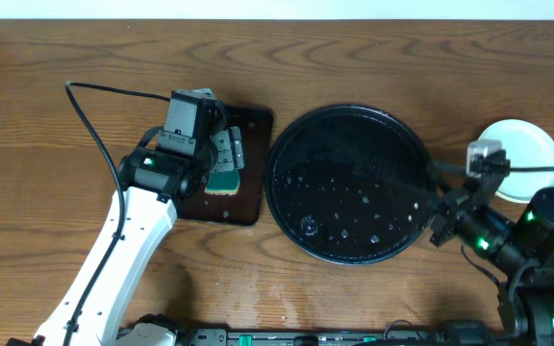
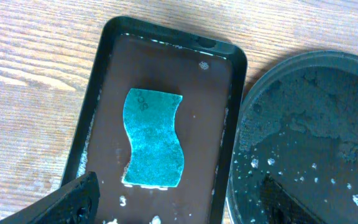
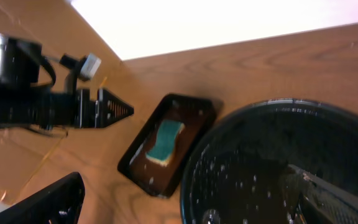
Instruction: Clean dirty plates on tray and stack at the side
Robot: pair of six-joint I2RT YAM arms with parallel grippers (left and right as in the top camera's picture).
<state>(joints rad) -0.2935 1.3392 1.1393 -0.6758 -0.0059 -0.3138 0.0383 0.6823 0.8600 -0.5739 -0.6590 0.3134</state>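
— Looking at the plates (image 1: 519,144) right of the tray (image 1: 339,144): light, slick, breakable?
— Likely; grip the rim. Left gripper (image 1: 224,159), left of the tray, and right gripper (image 1: 434,204), at its right edge, gape wide, empty.

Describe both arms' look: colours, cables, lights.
The left arm has a long white link, black joints, one green light, a black camera box and a grey-plated left claw; a black cable loops off it. The right arm is black with green lights, a silver camera box, a thin cable, and a right claw with black tapered fingers.
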